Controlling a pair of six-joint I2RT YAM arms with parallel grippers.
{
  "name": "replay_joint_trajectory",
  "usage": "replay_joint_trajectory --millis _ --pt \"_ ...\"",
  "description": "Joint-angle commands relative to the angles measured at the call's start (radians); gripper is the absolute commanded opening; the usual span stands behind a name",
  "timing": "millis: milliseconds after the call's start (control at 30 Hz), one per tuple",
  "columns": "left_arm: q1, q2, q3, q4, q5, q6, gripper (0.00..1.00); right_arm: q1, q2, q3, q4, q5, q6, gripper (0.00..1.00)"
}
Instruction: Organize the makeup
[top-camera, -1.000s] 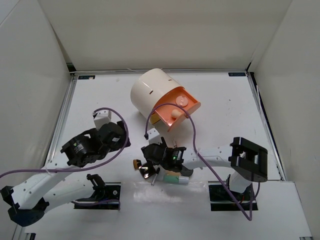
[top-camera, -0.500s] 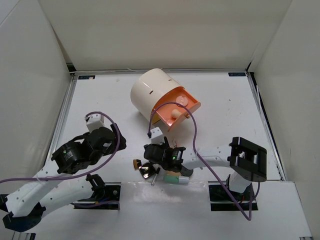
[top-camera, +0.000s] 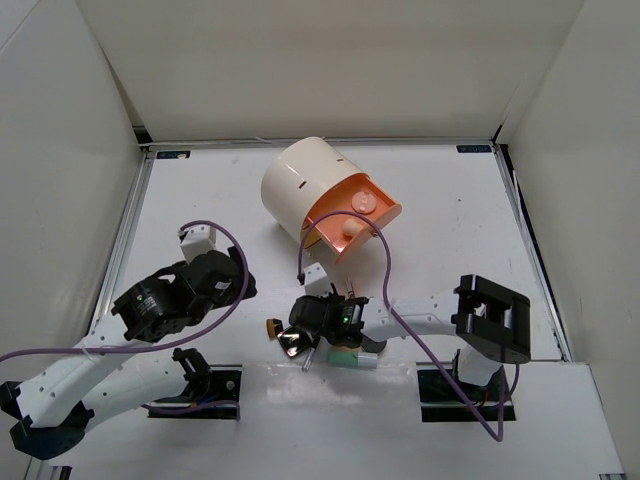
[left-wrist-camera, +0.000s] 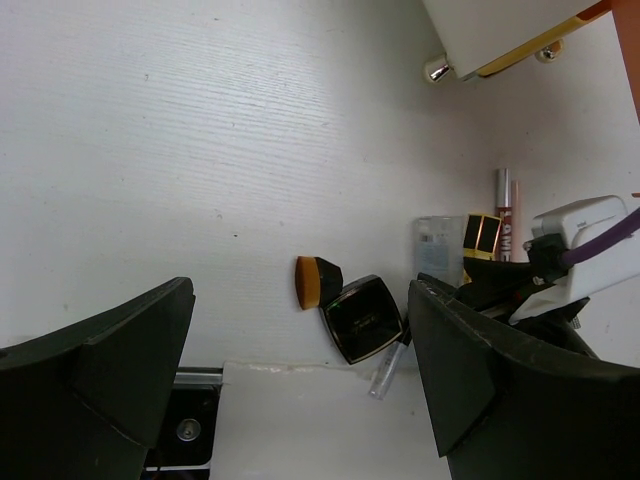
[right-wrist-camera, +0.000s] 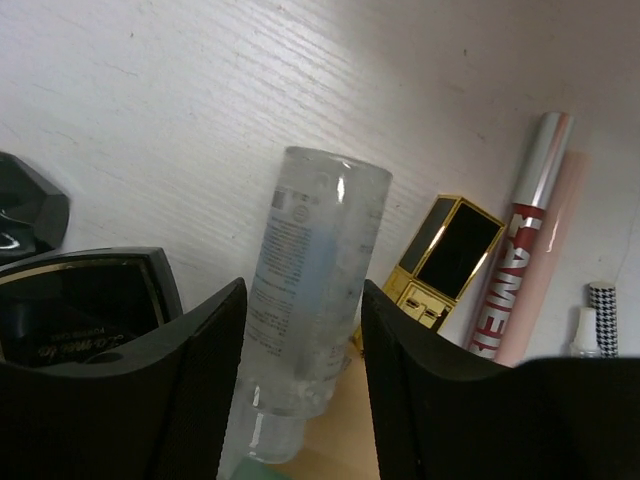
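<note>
1. Sinking over the last second, the right gripper (right-wrist-camera: 303, 300) has come a little nearer the table's (top-camera: 450, 200) near edge. It now brackets the clear tube (right-wrist-camera: 305, 290), jaws half open, one finger on each side, neither pressing it.
2. In the same second the left gripper (top-camera: 215, 280) has hardly moved. Its jaws are wide and hold nothing.
3. This suggests the clear tube is the next pick. Closing on it looks like the step in hand, with the left arm staying clear.
4. The clear tube lies flat near the front edge. The compact (right-wrist-camera: 80, 300) is just beside it on one side, a gold case (right-wrist-camera: 445, 250) and a pencil (right-wrist-camera: 525, 230) on the other, and the pad (left-wrist-camera: 318, 282) is beyond the compact.
5. Two sponges (top-camera: 351, 228) already sit in the open orange drawer (top-camera: 385, 212) of the box (top-camera: 295, 180), so most of the sorting seems left.
6. The right arm reaches low across from its base, wrist pitched down. The left arm is folded, its wrist camera facing the pile.
</note>
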Motion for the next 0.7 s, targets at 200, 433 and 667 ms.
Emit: replay_joint_trajectory --millis 200,433,667 --pt "-0.002 0.008 0.018 0.02 0.002 0.01 0.98 -0.001 0.073 0.027 -0.004 -0.001 -0.012 0.49" --pt "0.0 0.008 0.038 0.011 -0.007 0.007 0.98 0.0 -0.034 0.047 0.011 0.0 -0.079 0.18" --pt "-0.002 -0.017 0.054 0.008 -0.014 0.016 0.99 -0.004 -0.27 0.12 0.069 -0.15 -0.373 0.1"
